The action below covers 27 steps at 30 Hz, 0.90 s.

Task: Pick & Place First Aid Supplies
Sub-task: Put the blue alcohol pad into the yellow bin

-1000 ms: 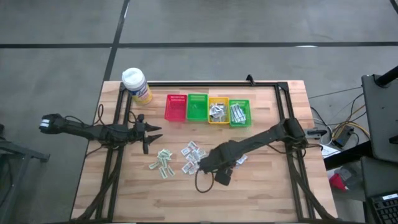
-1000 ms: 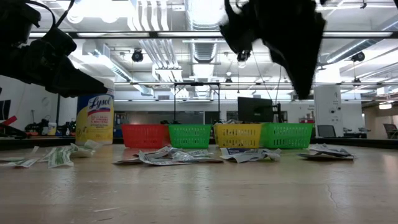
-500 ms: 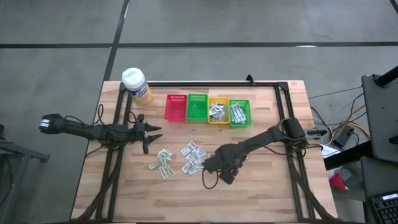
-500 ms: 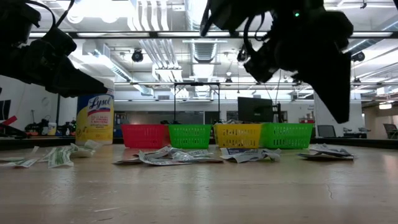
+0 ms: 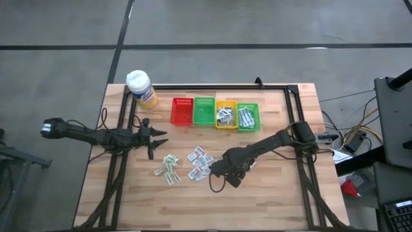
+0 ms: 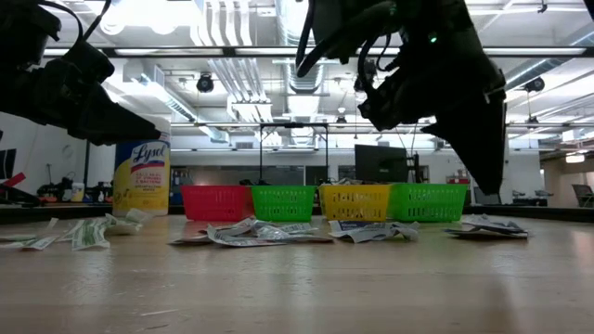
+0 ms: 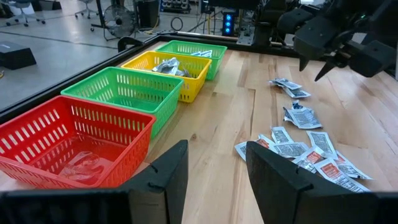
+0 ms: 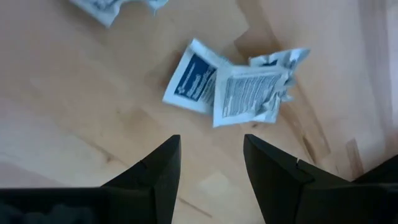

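Note:
The first aid supplies are small flat packets lying loose on the wooden table: a green-printed cluster [image 5: 167, 169], a white cluster [image 5: 198, 161], and more in the yellow basket [image 5: 226, 116] and the right green basket [image 5: 248, 117]. My right gripper [image 5: 223, 173] hangs open above the table just right of the white cluster, fingers pointing steeply down. Its wrist view shows a blue-printed packet [image 8: 193, 78] and a grey-printed one [image 8: 249, 93] lying flat beyond the open fingers [image 8: 211, 180]. My left gripper [image 5: 154, 136] waits open at the left, nothing between its fingers [image 7: 214, 180].
A row of baskets stands at the far side: red [image 5: 182, 111], green [image 5: 205, 111], yellow, green. A yellow wipes bottle [image 5: 140, 88] stands at the far left corner. Black frame rails [image 5: 293, 109] run along the table's sides and back. Bare wood lies near the front edge.
My right gripper has sunk toward the table beside the white cluster and has rolled about the line it points along; its fingers stay open. The packets lie where they were.

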Each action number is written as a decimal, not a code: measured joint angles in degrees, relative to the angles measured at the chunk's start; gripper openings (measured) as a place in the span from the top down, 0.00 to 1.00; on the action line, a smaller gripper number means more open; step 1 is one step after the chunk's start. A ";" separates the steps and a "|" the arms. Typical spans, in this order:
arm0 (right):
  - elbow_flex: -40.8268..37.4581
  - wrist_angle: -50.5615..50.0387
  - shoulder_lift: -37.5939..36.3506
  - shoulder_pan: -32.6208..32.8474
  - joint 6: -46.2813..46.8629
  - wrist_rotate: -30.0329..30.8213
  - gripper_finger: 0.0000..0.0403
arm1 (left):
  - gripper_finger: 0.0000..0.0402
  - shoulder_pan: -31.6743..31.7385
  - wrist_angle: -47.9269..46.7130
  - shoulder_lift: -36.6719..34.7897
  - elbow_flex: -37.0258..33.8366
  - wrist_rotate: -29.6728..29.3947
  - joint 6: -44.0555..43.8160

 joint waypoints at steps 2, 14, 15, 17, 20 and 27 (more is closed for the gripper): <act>-0.40 0.60 0.00 -0.34 -0.26 0.60 0.57 | 0.61 0.00 0.00 0.00 -0.02 -0.02 0.00; -3.83 4.57 0.00 -1.48 -2.41 1.12 0.58 | 0.61 0.00 0.01 0.00 -0.01 0.00 0.00; -4.23 4.50 0.00 -1.48 -2.39 1.12 0.58 | 0.61 0.00 0.00 -0.01 -0.02 0.00 0.00; -4.97 4.48 0.00 -1.48 -1.83 1.31 0.58 | 0.61 0.00 0.02 -0.02 -0.02 0.00 0.00; -5.71 4.55 0.00 -1.48 -1.58 1.34 0.58 | 0.61 0.00 0.00 0.00 0.00 0.00 0.00; -6.22 6.67 0.04 -1.48 -1.99 0.66 0.58 | 0.61 0.00 0.02 -0.02 -0.02 0.00 0.00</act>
